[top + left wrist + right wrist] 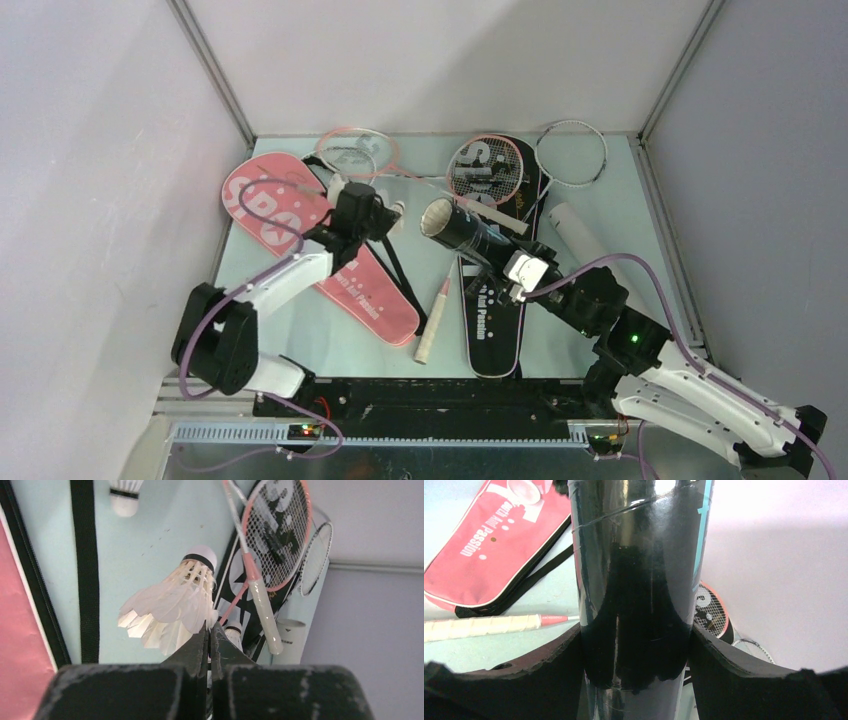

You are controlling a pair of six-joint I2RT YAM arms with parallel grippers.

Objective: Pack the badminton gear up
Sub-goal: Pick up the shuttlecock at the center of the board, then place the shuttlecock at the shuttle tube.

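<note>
A pale mint tabletop (330,345) is closed in on three sides by plain white walls (450,60), with metal posts (215,80) set in the far corners.

A glossy black shuttle tube (460,230) is held tilted above the middle of the table, its open mouth turned to the left. It is clasped by the right gripper (500,262), whose jaws are spread wide, a dark pad (549,655) pressed against each side of it.

Just left of the tube's mouth, the left gripper (210,630) is seen with its jaws pressed together. The rim of the skirt of a white feather shuttlecock (172,605) is pinched there, the cork end pointed away.

Under the tube, a black racket-shaped cover (492,330) is laid flat, and a pink-framed racket head (485,168) rests on its far end. Left of the tube, a pink racket-shaped cover (262,200) is laid diagonally. A white-wrapped racket handle (430,330) lies between the two covers. Right of the tube, a white shuttle tube (585,235) lies on its side. Beyond the tube, by the back wall, a second pink-framed racket (350,150) and a white-framed racket (572,152) are found. Another shuttlecock (124,497) rests on the tabletop.
</note>
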